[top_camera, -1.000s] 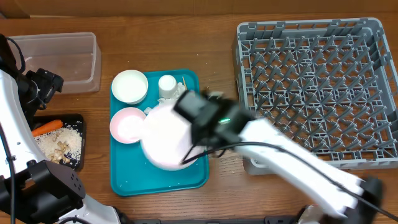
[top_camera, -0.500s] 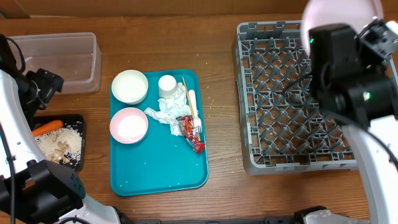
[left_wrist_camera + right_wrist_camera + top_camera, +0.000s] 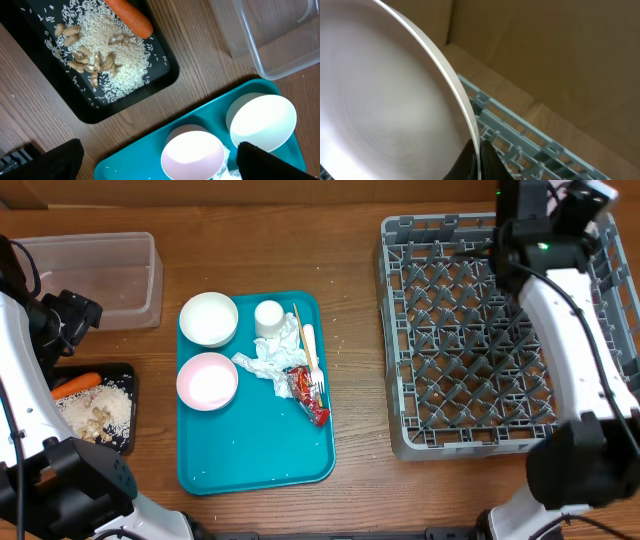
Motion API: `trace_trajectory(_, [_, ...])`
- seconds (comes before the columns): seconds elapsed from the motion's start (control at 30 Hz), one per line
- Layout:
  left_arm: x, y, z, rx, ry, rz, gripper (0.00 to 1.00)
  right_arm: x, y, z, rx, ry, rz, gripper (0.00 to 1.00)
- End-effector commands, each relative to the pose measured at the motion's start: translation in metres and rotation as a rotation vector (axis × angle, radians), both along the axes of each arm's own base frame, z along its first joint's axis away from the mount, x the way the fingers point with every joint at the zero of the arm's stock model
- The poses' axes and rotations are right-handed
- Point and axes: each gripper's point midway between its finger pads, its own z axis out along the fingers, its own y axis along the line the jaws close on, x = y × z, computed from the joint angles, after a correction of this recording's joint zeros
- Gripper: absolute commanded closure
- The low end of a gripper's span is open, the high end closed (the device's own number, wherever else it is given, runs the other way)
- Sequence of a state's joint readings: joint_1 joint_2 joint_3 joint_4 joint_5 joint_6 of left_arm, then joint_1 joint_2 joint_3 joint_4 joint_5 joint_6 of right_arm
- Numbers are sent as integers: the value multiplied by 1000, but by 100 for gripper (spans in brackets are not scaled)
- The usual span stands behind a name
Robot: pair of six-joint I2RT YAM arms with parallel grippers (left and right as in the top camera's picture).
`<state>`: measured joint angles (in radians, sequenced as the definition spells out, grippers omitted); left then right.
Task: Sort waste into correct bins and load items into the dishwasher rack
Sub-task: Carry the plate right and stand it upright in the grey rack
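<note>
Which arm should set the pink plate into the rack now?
Right. The right gripper is shut on the plate at its rim, above the far edge of the dishwasher rack. The left gripper hangs open at the other end, over the black tray and the bowls.

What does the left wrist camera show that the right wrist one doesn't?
Left wrist only: shallow black rectangular tray of beige grainy food scraps and an orange carrot piece, clear plastic tub, flat teal tray, white round bowl, pinkish round bowl. Right wrist only: pale pink round plate gripped in the jaws, grey plastic rack. Both: brown wooden tabletop.
</note>
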<state>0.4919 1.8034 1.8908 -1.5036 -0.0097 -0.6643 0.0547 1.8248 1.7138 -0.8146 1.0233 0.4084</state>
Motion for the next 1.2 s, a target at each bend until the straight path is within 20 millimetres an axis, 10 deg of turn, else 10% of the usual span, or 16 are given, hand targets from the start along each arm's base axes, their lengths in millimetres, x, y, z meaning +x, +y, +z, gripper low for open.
trace_trajectory(0.0, [-1, 0, -4, -15, 10, 16, 0, 18, 13, -11, 7, 110, 145, 96])
trace_trajectory(1.17, [-1, 0, -4, -15, 10, 16, 0, 22, 18, -49, -20, 259, 240, 96])
